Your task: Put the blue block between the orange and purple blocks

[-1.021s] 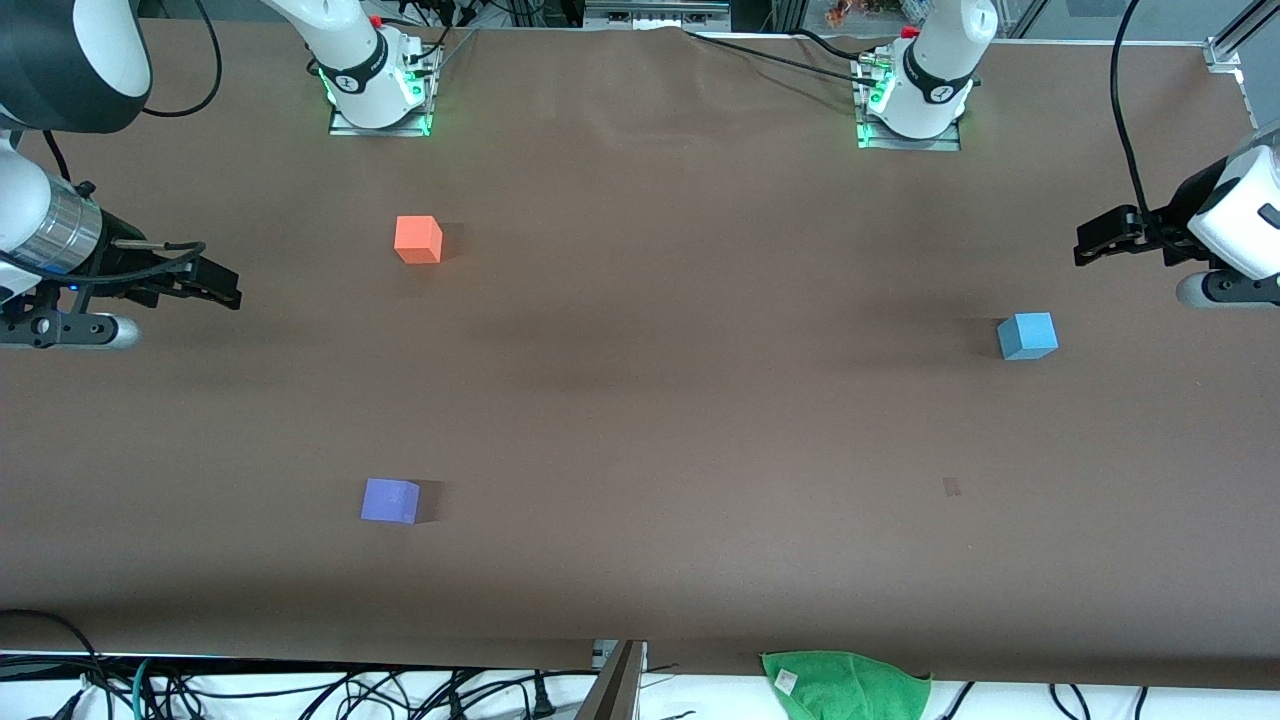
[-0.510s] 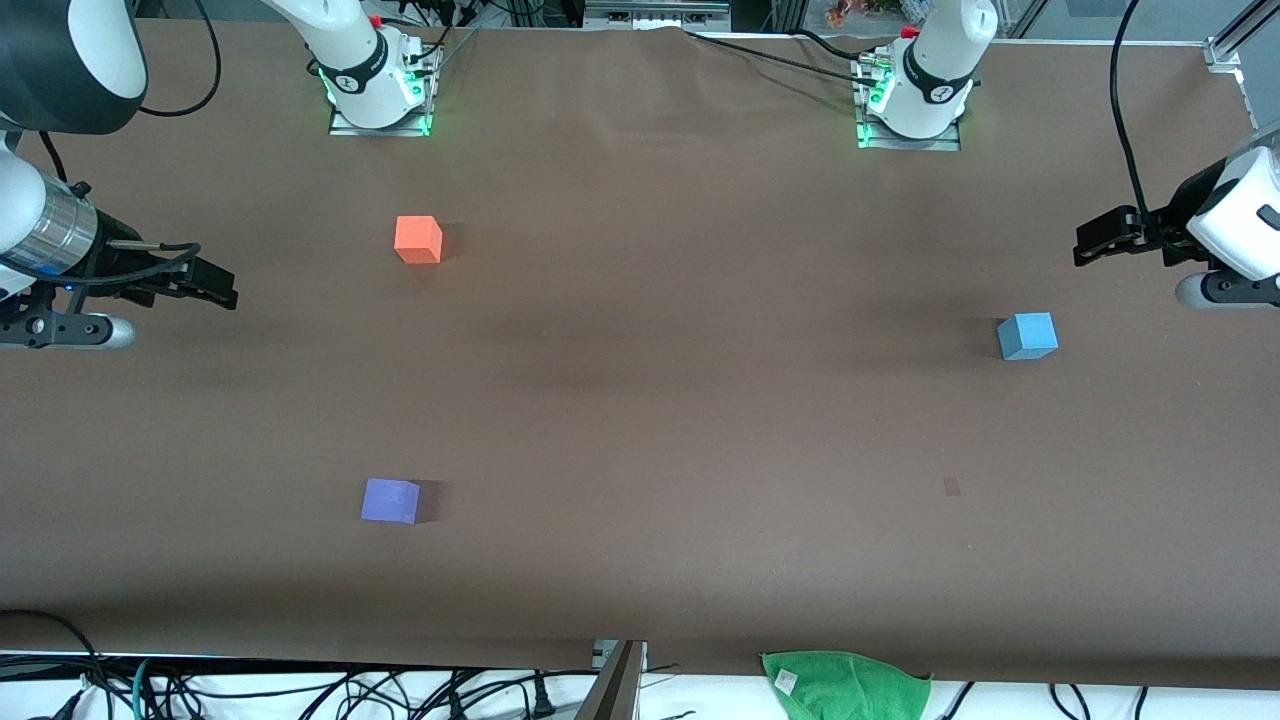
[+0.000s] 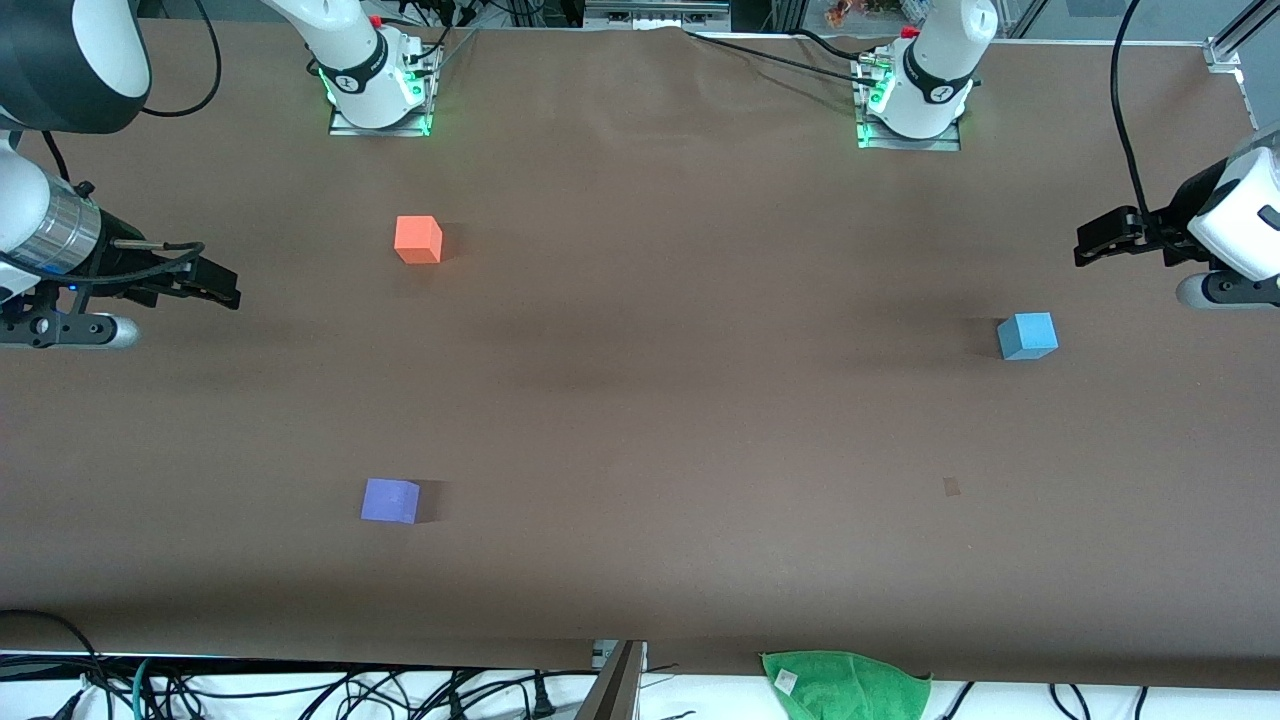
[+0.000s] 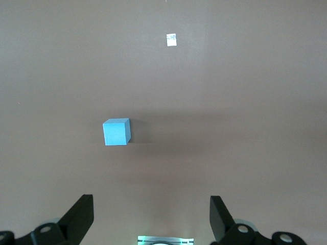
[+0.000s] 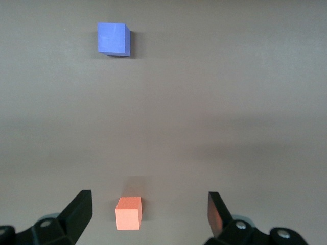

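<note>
The sky-blue block [image 3: 1027, 335] [image 4: 116, 132] rests on the brown table toward the left arm's end. My left gripper [image 3: 1087, 247] [image 4: 152, 217] hangs open over bare table close to it, holding nothing. Toward the right arm's end, the orange block [image 3: 418, 240] [image 5: 128, 213] sits farther from the front camera than the purple block [image 3: 390, 500] [image 5: 113, 39], with a wide bare gap between them. My right gripper [image 3: 228, 290] [image 5: 149, 212] hovers open and empty over the table edge at that end. In the right wrist view the orange block shows between the fingers, well below them.
A green cloth [image 3: 845, 680] lies at the table edge nearest the front camera, with cables along that edge. A small dark mark [image 3: 951, 487] sits on the table cover nearer the front camera than the blue block. Both arm bases [image 3: 375, 85] [image 3: 915, 95] stand along the back.
</note>
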